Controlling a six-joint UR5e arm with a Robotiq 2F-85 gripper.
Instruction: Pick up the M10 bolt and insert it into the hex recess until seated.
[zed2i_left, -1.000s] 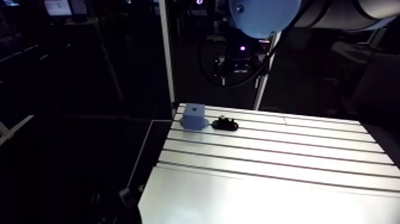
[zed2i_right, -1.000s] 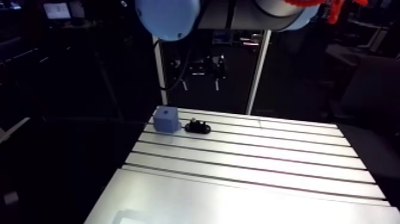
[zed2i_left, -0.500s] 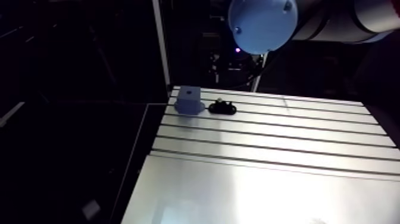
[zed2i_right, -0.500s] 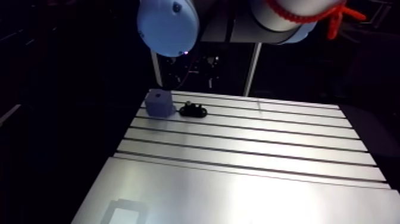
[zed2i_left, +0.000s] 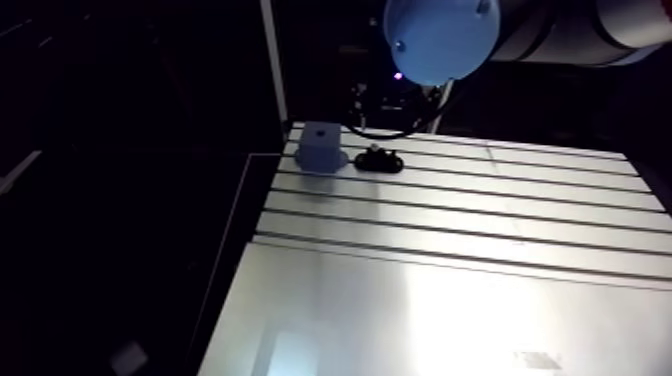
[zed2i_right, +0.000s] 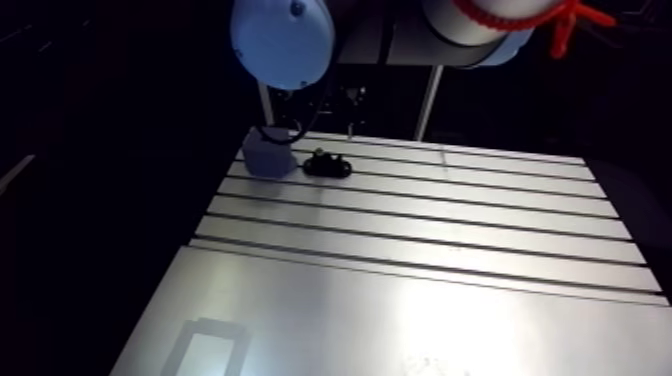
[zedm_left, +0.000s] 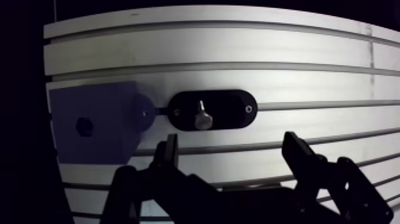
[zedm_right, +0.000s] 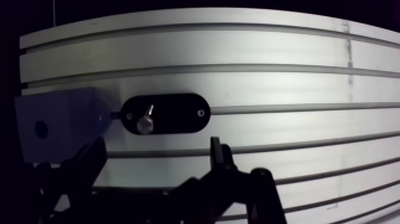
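– Between the fingers (zedm_left: 171, 152) nothing yet; gripper (zedm_left: 233, 154) spread wide, hanging above the slotted table (zedm_left: 238, 44), short of the parts
– risk from here?
– main one: jaws close on the black oval holder (zedm_left: 238, 110) instead of the M10 bolt (zedm_left: 203, 117); bolt is small against the holder; a descent slightly off and the fingers clip the holder edge or knock the bolt over; second: blue block (zedm_left: 101, 128) sits touching or just beside the holder, so the block-side finger could foul it going down
– and insertion?
– hex recess (zedm_left: 84, 126) is small and dark; a skewed grasp and the flats won't line up, my guess
– bolt vs fingers?
– ahead of them, not between; roughly in line with the gap, biased toward the block side; head end nearer the gripper; can't tell lying or propped
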